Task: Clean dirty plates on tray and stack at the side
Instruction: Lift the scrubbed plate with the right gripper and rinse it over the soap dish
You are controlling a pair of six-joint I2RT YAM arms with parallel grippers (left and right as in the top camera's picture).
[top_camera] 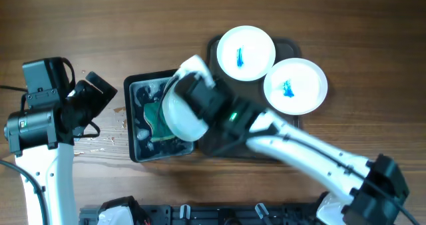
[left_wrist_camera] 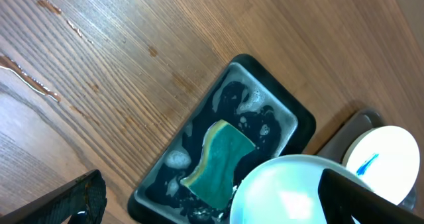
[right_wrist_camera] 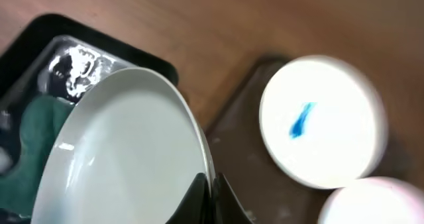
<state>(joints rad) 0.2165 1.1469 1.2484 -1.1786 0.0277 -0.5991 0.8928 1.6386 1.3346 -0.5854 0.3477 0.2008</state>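
Right end effector (right_wrist_camera: 211,185) clamped on rim of tilted plate (right_wrist_camera: 126,158), over sponge tub (top_camera: 133,122) at nine o'clock of tray (top_camera: 291,46). Two smeared plates (top_camera: 246,52) (top_camera: 295,85) on tray. Left end effector (top_camera: 97,92) apart, empty, above counter (top_camera: 80,25).

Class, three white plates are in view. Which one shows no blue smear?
The plate held by the right gripper over the sponge tub. The other two plates lie on the tray, each with a blue smear.

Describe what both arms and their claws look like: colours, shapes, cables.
Both arms have smooth white tubular links joined by boxy black joint housings. The left arm has thin black cables beside it; the right arm shows a small green light. The left claw and right claw are black.
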